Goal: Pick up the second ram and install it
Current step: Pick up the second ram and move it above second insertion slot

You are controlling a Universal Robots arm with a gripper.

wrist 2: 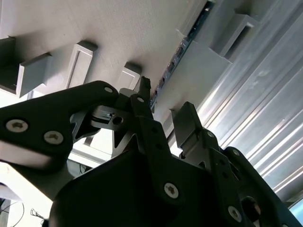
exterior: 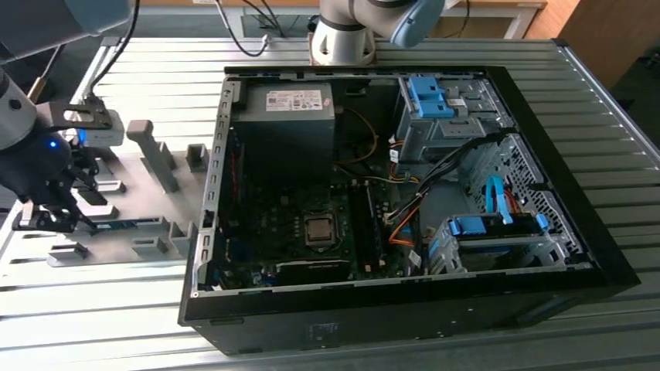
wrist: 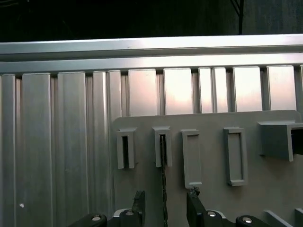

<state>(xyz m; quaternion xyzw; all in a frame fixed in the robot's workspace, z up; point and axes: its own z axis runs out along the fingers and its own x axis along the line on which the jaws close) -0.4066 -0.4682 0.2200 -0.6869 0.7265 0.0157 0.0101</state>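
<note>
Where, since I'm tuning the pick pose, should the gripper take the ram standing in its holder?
By its flat faces, between the holders, coming down over the top edge. The second ram stands on edge in grey holder blocks, faces free; the open gripper straddles it.

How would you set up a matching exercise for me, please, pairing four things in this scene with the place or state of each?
Things:
1. second ram
2. gripper
3. processor socket
4. power supply

Places or states:
A. in the middle of the motherboard
B. on edge in a grey holder block, outside the case
C. open, with one finger on each side of the ram
D. inside the case, at the end nearest the arm's base

Pairs: 1-B, 2-C, 3-A, 4-D.
</note>
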